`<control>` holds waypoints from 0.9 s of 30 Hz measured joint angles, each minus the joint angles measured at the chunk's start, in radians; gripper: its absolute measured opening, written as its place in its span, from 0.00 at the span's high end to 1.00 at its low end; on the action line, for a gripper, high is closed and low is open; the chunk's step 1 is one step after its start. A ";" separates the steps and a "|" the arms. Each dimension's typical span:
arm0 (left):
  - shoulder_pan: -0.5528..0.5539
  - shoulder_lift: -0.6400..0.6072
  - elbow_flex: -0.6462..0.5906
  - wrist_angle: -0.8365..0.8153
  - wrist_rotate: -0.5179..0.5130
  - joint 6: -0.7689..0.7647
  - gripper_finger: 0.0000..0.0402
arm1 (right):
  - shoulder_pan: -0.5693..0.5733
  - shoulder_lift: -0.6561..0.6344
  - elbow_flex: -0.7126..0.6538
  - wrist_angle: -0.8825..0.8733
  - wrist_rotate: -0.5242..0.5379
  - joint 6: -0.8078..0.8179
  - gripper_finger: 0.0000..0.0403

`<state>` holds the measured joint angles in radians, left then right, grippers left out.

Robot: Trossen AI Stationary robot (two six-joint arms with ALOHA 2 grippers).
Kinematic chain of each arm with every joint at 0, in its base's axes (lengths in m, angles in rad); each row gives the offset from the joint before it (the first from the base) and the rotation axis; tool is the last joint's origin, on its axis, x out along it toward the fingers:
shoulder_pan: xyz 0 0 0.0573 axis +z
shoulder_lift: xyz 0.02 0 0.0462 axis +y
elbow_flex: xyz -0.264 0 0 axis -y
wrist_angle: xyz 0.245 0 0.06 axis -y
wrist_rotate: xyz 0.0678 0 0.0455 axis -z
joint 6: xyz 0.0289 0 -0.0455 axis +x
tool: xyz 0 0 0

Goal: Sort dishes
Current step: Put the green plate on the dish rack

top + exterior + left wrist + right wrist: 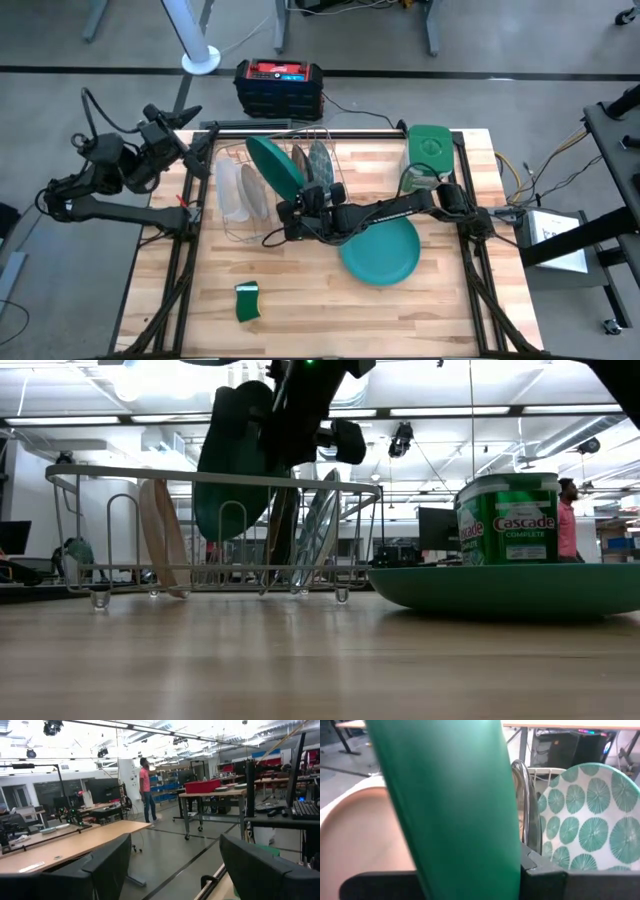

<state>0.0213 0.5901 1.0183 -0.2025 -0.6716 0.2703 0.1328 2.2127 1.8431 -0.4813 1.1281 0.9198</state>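
A wire dish rack (228,236) stands on the wooden table. Whitish plates (232,190) and a patterned plate (320,160) (590,815) stand on edge in it. My right gripper (298,206) (470,880) reaches in from the table's right and is shut on a dark green plate (275,165) (232,460) over the rack. A teal plate (380,252) (500,588) lies flat on the table to the rack's right. My left gripper (198,150) (175,865) is open and raised off the table's left edge, with nothing between its fingers. My right gripper pinches the dark green plate by its rim (470,865) between its two fingers (545,880), at the plate's near-right edge. The fingers come from the table's right, slanting slightly down. The plate stands on edge, tilted, its lower part (225,530) below the rack's top rail. Whether it rests on the wires I cannot tell.
A green-lidded canister (430,150) (508,520) stands at the table's far right, behind the teal plate. A small green sponge (247,301) lies near the front edge. A black and red box (278,85) sits on the floor beyond the table. A person (145,790) stands in the room.
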 joint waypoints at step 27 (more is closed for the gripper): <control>0.000 -0.015 0.000 0.004 0.000 -0.010 0.27 | -0.025 0.047 0.003 0.132 0.017 -0.057 0.92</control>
<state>0.0212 0.5752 1.0183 -0.1989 -0.6716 0.2604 0.1076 2.2600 1.8458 -0.3491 1.1454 0.8623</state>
